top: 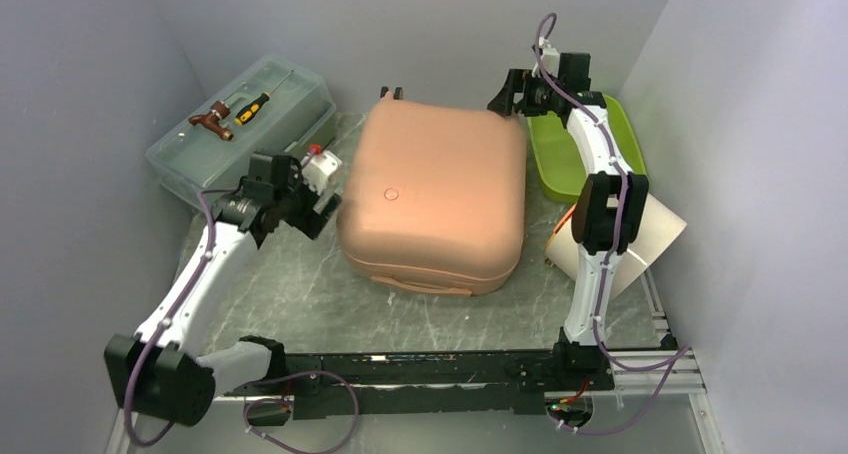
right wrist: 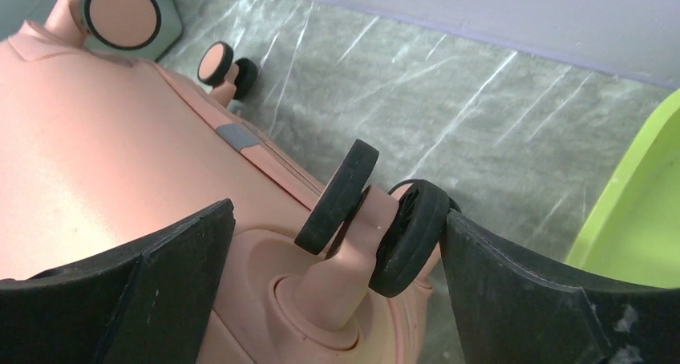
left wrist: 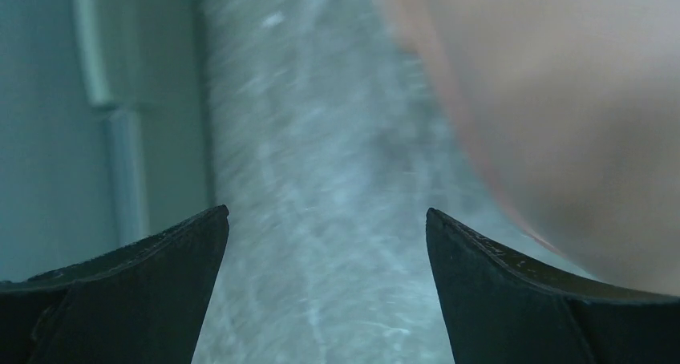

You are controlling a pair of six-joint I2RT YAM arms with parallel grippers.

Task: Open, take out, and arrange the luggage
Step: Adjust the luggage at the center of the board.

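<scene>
Currently | luggage (top: 432, 194): shut, on bench (top: 300, 294) | left tool (left wrist: 327, 213): spread, luggage at its right | right tool (right wrist: 337, 208): spread, astride wheel (right wrist: 413, 236) | advice: grip lid seam, lift evenly both sides

No legible txt, labels or nos.; left-wrist view maybe too blurry.

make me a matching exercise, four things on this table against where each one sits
Things:
1 luggage
2 toolbox
3 green tray
4 screwdriver

Places:
a lying on the toolbox lid
b middle of the table
c back left, left of the luggage
d back right, right of the luggage

Pairs: 1-b, 2-c, 3-d, 4-a
</scene>
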